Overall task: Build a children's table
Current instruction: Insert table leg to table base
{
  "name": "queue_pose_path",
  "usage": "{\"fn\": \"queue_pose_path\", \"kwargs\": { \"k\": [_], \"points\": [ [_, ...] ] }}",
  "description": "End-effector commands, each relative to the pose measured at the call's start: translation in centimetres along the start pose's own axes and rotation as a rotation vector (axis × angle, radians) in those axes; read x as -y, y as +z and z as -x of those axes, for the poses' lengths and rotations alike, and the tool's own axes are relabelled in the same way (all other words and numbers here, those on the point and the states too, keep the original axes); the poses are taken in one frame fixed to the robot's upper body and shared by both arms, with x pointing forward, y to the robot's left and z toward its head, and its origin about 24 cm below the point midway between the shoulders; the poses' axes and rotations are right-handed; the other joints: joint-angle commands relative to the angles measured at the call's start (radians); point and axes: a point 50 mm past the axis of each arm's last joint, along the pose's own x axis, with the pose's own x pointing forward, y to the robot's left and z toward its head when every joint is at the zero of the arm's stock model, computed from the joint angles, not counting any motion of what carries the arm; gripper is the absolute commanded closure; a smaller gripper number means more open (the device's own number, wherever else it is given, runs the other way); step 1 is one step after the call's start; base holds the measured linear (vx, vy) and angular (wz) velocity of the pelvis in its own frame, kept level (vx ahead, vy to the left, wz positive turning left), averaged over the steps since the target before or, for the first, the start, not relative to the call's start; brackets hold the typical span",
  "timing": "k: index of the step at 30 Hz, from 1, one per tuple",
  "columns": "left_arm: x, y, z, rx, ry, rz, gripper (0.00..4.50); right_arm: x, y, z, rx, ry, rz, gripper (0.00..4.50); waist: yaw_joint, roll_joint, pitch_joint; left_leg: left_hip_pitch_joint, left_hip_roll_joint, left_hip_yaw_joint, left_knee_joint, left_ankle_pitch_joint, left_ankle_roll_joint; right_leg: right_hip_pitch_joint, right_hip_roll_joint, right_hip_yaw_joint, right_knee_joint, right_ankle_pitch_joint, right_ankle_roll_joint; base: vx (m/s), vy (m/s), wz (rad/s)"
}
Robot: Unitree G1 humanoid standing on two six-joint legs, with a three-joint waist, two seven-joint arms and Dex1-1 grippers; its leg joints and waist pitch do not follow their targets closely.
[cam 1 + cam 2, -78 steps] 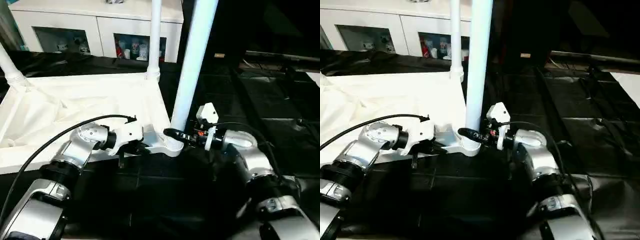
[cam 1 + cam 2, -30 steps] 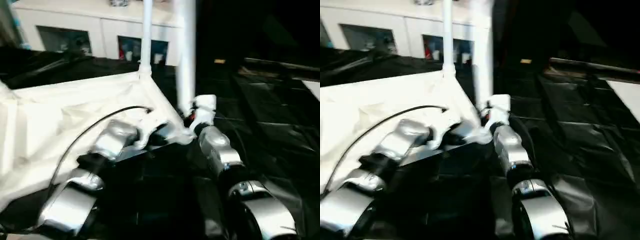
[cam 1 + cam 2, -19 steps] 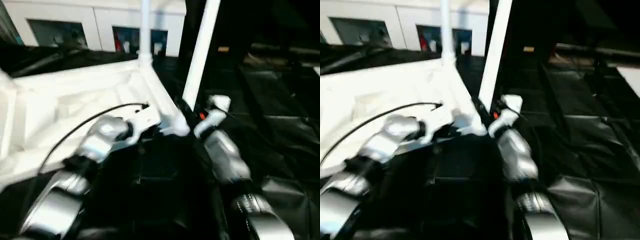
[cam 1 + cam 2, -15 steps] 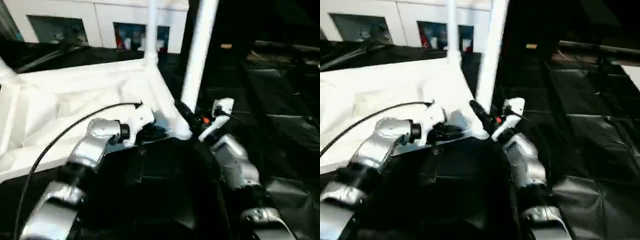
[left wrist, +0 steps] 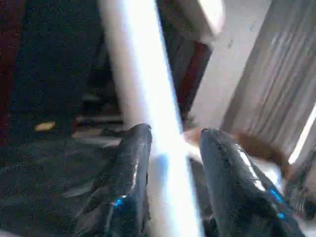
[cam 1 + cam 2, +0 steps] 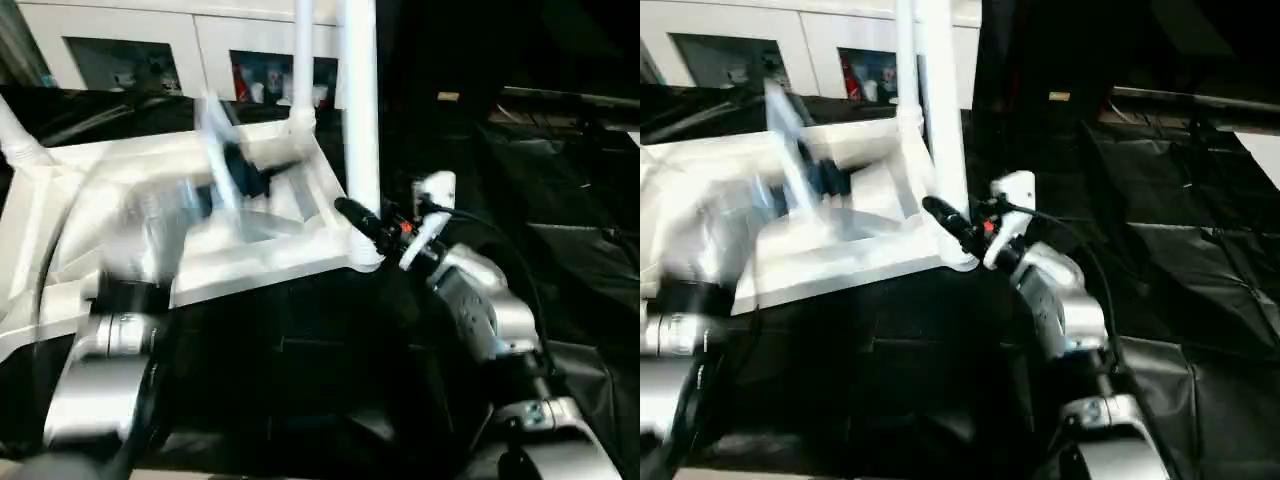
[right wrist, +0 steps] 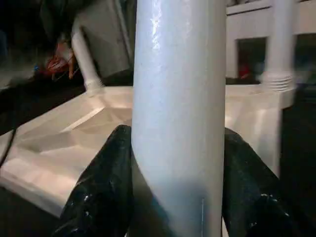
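Note:
The children's table lies upside down, its white top (image 6: 60, 190) ribbed side up on the black-draped table. Legs stand in the far left (image 6: 18, 140), far right (image 6: 302, 60) and near right (image 6: 360, 110) corners. My right gripper (image 6: 360, 222) is shut on the base of the near right leg (image 7: 177, 98), one black finger (image 7: 106, 182) on each side. My left gripper (image 6: 245, 175) is raised over the top, blurred by motion. In its wrist view its fingers (image 5: 131, 177) stand apart with a white leg (image 5: 143, 89) in the gap; I cannot tell whether they touch it.
A white cabinet (image 6: 200, 40) with glass doors stands behind the work table. Black cloth (image 6: 560, 200) covers the surface to the right and in front of the table top.
My left arm has swung up from the top's near edge to above its middle, and its fingers have opened. The right gripper stays on the near right leg. The camera has shifted.

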Motion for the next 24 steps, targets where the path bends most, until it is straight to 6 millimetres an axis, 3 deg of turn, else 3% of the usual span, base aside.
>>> {"fn": "queue_pose_path", "kwargs": {
  "k": [1, 2, 7, 9, 16, 18, 20, 24],
  "points": [
    [0.7, -0.3, -1.1, -0.004, -0.03, 0.069, 2.54, -0.6, 1.1, -0.6, -0.006, 0.039, 0.042, 2.65, 0.007, 0.003, -0.081, -0.004, -0.001, 0.013, -0.045, 0.025, 0.071, 0.095, -0.047, 0.031, -0.035, 0.223, -0.311, 0.0, 0.0, 0.0],
    [1.2, -0.5, -1.8, -0.012, -0.067, 0.08, 2.29, -0.6, 1.0, -0.7, -0.028, 0.046, 0.052, 2.65, 0.01, -0.001, -0.083, -0.005, -0.003, 0.013, -0.042, 0.042, 0.091, 0.095, -0.047, 0.03, -0.034, 0.254, -0.317, 0.0, 0.0, 0.0],
    [1.7, -2.0, -2.5, -0.072, -0.071, 0.115, 2.02, -1.1, 0.8, -0.8, -0.06, 0.071, 0.061, 2.66, 0.016, 0.0, -0.087, -0.006, -0.002, 0.012, -0.034, 0.074, 0.121, 0.095, -0.048, 0.027, -0.028, 0.294, -0.329, 0.0, 0.0, 0.0],
    [1.9, -2.2, -2.6, -0.065, -0.077, 0.147, 1.8, -1.2, 0.5, -0.7, -0.084, 0.074, 0.105, 2.66, 0.017, -0.003, -0.087, -0.007, 0.0, 0.011, -0.034, 0.062, 0.118, 0.097, -0.05, 0.027, -0.029, 0.264, -0.326, 0.0, 0.0, 0.0],
    [1.2, -2.5, -2.2, -0.075, 0.024, 0.185, 1.32, -0.8, 0.8, -0.7, -0.064, 0.021, 0.117, 2.66, 0.022, -0.001, -0.081, -0.005, 0.0, 0.011, -0.034, -0.008, 0.086, 0.091, -0.05, 0.029, -0.038, 0.134, -0.301, 0.0, 0.0, 0.0],
    [1.3, -1.7, -1.8, -0.026, 0.012, 0.212, 1.09, 1.0, 2.4, -0.8, 0.036, -0.153, 0.105, 2.66, 0.021, -0.003, -0.08, -0.008, -0.001, 0.01, -0.035, -0.023, 0.065, 0.091, -0.053, 0.029, -0.039, 0.085, -0.286, 0.0, 0.0, 0.0],
    [1.4, -1.4, -1.5, -0.012, 0.008, 0.218, 0.88, 1.7, 3.5, -0.6, 0.105, -0.214, 0.101, 2.66, 0.021, -0.003, -0.081, -0.003, -0.002, 0.012, -0.036, -0.034, 0.049, 0.086, -0.049, 0.029, -0.041, 0.052, -0.276, 0.0, 0.0, 0.0],
    [1.3, -1.4, -1.2, -0.011, 0.02, 0.216, 0.59, 1.5, 4.8, -0.5, 0.169, -0.179, 0.127, 2.66, 0.023, -0.002, -0.08, -0.006, -0.004, 0.011, -0.034, -0.019, 0.063, 0.088, -0.044, 0.029, -0.037, 0.096, -0.261, 0.0, 0.0, 0.0]
  ]
}}
